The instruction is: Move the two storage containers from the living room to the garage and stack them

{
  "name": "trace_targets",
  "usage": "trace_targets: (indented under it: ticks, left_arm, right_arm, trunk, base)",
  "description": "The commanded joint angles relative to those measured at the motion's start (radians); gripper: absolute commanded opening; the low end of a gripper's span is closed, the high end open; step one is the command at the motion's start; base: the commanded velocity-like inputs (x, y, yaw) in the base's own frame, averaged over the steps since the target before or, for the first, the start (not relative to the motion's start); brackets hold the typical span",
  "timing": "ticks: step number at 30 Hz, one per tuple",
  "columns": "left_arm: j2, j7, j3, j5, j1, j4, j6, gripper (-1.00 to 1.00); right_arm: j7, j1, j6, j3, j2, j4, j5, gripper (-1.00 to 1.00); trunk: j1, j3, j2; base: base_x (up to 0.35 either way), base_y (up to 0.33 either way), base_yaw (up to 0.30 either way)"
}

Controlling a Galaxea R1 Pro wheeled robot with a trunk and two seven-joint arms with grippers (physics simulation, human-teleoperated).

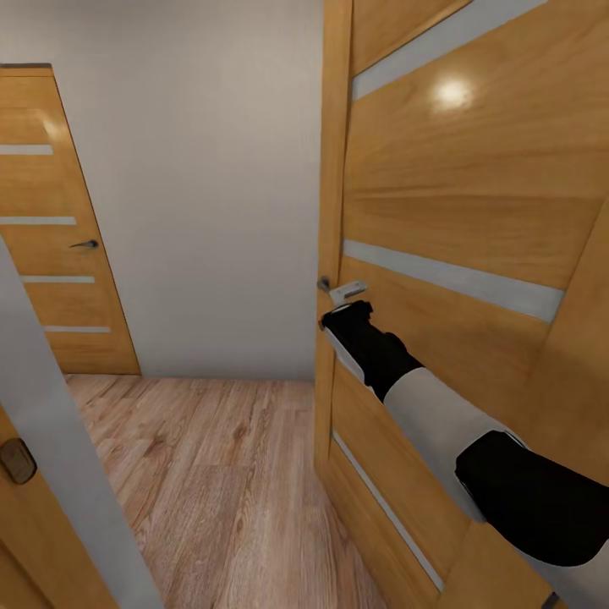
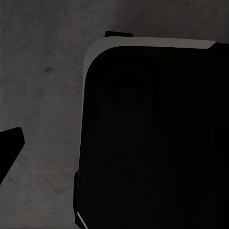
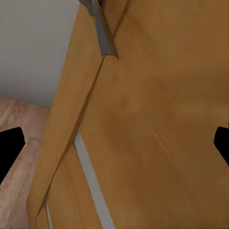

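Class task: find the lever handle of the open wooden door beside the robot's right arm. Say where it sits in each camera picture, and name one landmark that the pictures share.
Head view: the door handle sits mid-picture at the door's edge, just above the right gripper.
Left wrist view: not in this picture.
Right wrist view: the handle is at the top, left of centre.
Shared landmark: the open wooden door.

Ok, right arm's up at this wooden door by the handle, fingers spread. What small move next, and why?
Probably ease the right gripper forward against the door panel to push the door wider. The door stands ajar, its edge and handle just ahead of the wrist, the fingers are spread with nothing between them, and wood-plank floor shows through the gap.
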Motion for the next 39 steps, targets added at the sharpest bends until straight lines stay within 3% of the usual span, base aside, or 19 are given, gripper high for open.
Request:
trace_targets:
  ticks: [1, 7, 23, 25, 29, 31, 39]
  left_arm:
    - [0.000, 0.000, -0.001, 0.010, 0.000, 0.000, -0.002, 1.00]
    - [0.000, 0.000, -0.001, 0.011, 0.000, 0.000, -0.002, 1.00]
    - [0.000, 0.000, 0.002, 0.013, 0.000, 0.000, -0.002, 1.00]
    - [0.000, 0.000, 0.002, 0.013, 0.000, 0.000, -0.002, 1.00]
    - [0.000, 0.000, 0.002, 0.013, 0.000, 0.000, -0.002, 1.00]
    - [0.000, 0.000, 0.003, 0.013, 0.000, 0.000, -0.002, 1.00]
    - [0.000, 0.000, 0.004, 0.013, 0.000, 0.000, -0.002, 1.00]
  right_arm:
    - [-0.010, -0.001, 0.000, 0.004, 0.000, 0.000, -0.027, 1.00]
    - [-0.010, -0.001, -0.002, 0.005, 0.000, 0.000, -0.056, 1.00]
    - [-0.025, 0.005, -0.001, 0.013, 0.000, 0.017, -0.050, 1.00]
    - [-0.047, 0.007, -0.001, 0.016, 0.000, 0.046, -0.048, 1.00]
    - [-0.169, 0.008, -0.011, 0.022, 0.000, 0.160, -0.041, 1.00]
    - [-0.194, 0.008, -0.014, 0.023, 0.000, 0.184, -0.040, 1.00]
    - [-0.210, 0.008, -0.019, 0.021, 0.000, 0.210, -0.048, 1.00]
  trunk:
    - [0.000, -0.001, -0.001]
    - [0.000, -0.001, -0.001]
    - [0.000, -0.001, -0.001]
    - [0.000, -0.001, -0.001]
    - [0.000, -0.001, -0.001]
    - [0.000, -0.001, -0.001]
    - [0.000, -0.001, -0.001]
  base:
    - [0.000, 0.000, 0.000]
    - [0.000, 0.000, 0.000]
    - [0.000, 0.000, 0.000]
    - [0.000, 0.000, 0.000]
    - [0.000, 0.000, 0.000]
    - [0.000, 0.000, 0.000]
    - [0.000, 0.000, 0.000]
